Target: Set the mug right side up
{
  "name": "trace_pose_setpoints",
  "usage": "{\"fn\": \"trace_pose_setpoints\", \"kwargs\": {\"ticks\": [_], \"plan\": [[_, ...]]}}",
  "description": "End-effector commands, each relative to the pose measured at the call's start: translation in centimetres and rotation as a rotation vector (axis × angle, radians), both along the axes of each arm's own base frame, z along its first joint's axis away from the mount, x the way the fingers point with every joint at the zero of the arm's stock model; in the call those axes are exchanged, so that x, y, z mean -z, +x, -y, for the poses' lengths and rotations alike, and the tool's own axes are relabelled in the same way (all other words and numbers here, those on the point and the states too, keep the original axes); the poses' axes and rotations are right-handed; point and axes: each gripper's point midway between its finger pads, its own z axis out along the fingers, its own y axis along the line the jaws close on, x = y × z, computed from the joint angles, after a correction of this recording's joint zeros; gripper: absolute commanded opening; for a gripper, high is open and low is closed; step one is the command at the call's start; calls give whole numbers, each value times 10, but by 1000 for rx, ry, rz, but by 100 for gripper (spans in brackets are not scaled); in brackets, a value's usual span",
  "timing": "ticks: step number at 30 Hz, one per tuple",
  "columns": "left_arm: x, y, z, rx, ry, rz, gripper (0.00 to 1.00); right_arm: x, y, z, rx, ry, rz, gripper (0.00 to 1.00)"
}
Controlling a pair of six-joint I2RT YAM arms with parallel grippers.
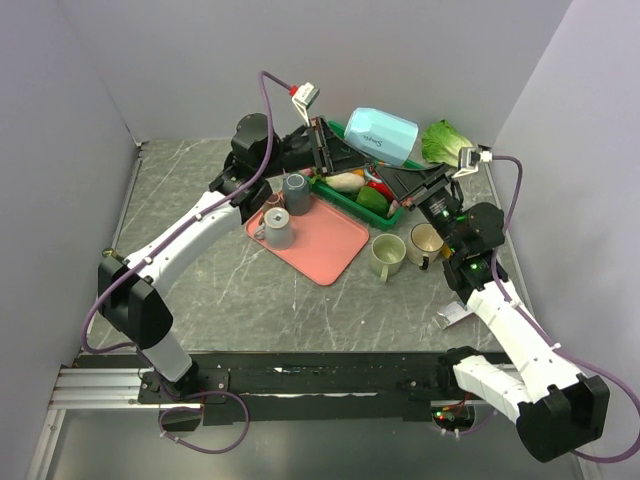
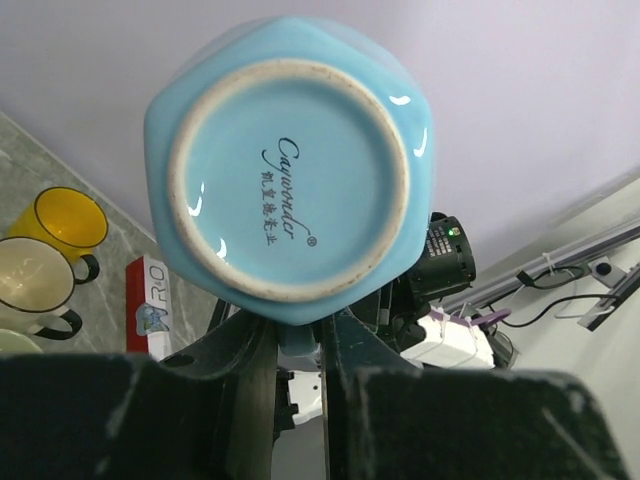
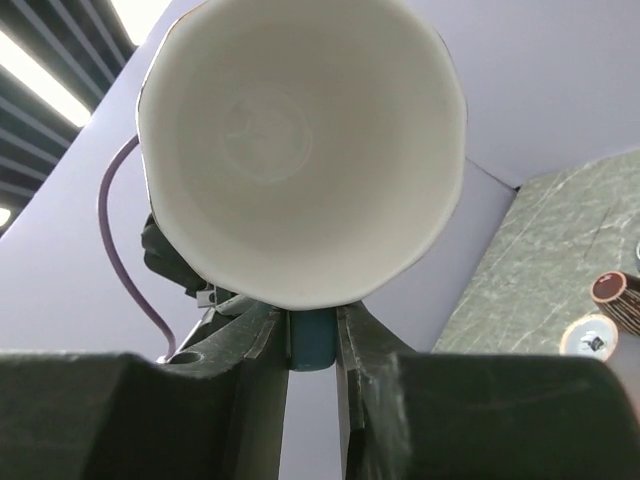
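Mug [image 1: 380, 135] hangs sideways midair between both raised arms. Left gripper [image 2: 300, 338] and right gripper [image 3: 312, 338] each pinch it, base toward left fingers [image 2: 250, 375], mouth toward right.

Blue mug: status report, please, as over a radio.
Left gripper and right gripper both shut on mug handle. Mug aloft, on its side, between the arms. Nothing blocking seen.

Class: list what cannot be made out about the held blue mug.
Top view: the pale blue ceramic mug covers part of the green plastic tray; its handle is unseen.
Left wrist view: the mug's base blocks its opening.
Right wrist view: fingers of the right gripper cover most of the handle.
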Motion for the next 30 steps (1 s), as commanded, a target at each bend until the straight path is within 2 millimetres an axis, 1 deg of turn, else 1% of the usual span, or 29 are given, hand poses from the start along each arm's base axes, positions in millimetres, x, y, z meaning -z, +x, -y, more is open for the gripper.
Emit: {"fn": "trace_pose_setpoints", "kwargs": {"ticks": [1, 2, 3, 4, 5, 7, 8, 10, 11, 12, 13, 14, 16, 17, 18, 19, 21, 22, 23, 24, 25, 26, 27, 28, 29, 30], "plan": [[-32, -34, 1, 72, -35, 146, 11, 0, 15, 20, 152, -25, -9, 0], [-30, -33, 2, 69, -26, 145, 24, 0, 16, 23, 174, -33, -25, 0], [-24, -30, 3, 61, -8, 143, 29, 0, 15, 27, 200, -51, -29, 0], [-23, -31, 3, 63, -3, 145, 33, 10, 18, 31, 227, -81, -76, 0], [-21, -30, 4, 61, 0, 147, 47, 6, 20, 38, 267, -94, -69, 0], [-17, -30, 4, 60, 7, 145, 58, 0, 16, 44, 301, -102, -53, 0], [-13, -30, 5, 62, 14, 139, 69, 1, 17, 50, 335, -119, -55, 0], [-7, -28, 6, 53, 32, 131, 77, -6, 13, 57, 367, -125, -41, 0], [-5, -27, 6, 50, 41, 125, 84, -6, 12, 60, 387, -146, -40, 0], [-1, -25, 6, 42, 54, 125, 87, -7, 12, 65, 416, -149, -40, 0], [4, -22, 6, 31, 70, 110, 89, -7, 11, 67, 423, -158, -40, 0], [8, -21, 6, 25, 81, 102, 94, -11, 10, 70, 441, -178, -27, 0], [14, -17, 6, 4, 103, 100, 98, -9, 11, 77, 485, -211, -41, 0], [19, -17, 5, -3, 120, 86, 97, -15, 9, 82, 511, -242, -19, 0], [23, -15, 4, -13, 134, 87, 96, -11, 9, 87, 536, -274, -33, 0], [25, -15, 3, -19, 143, 88, 96, -12, 10, 94, 573, -293, -33, 0], [31, -13, 0, -48, 174, 89, 96, -21, 8, 106, 641, -357, -11, 0], [35, -11, -2, -64, 192, 82, 96, -11, 10, 116, 681, -411, -51, 0], [43, -8, -4, -87, 227, 78, 96, -15, 8, 124, 722, -469, -35, 0], [43, -8, -7, -103, 238, 85, 96, -15, 8, 132, 756, -504, -39, 0], [46, -7, -9, -116, 257, 83, 96, -9, 8, 141, 792, -552, -58, 0], [51, -1, -12, -152, 281, 96, 96, -10, 8, 151, 836, -625, -51, 0], [57, -2, -16, -163, 310, 83, 96, -8, 7, 159, 867, -658, -65, 0], [61, -1, -18, -176, 327, 86, 96, -6, 7, 172, 908, -696, -77, 0], [66, 4, -21, -204, 348, 96, 96, -1, 6, 181, 933, -763, -91, 0], [73, 3, -25, -211, 376, 81, 96, 1, 5, 189, 957, -788, -104, 0]]}}
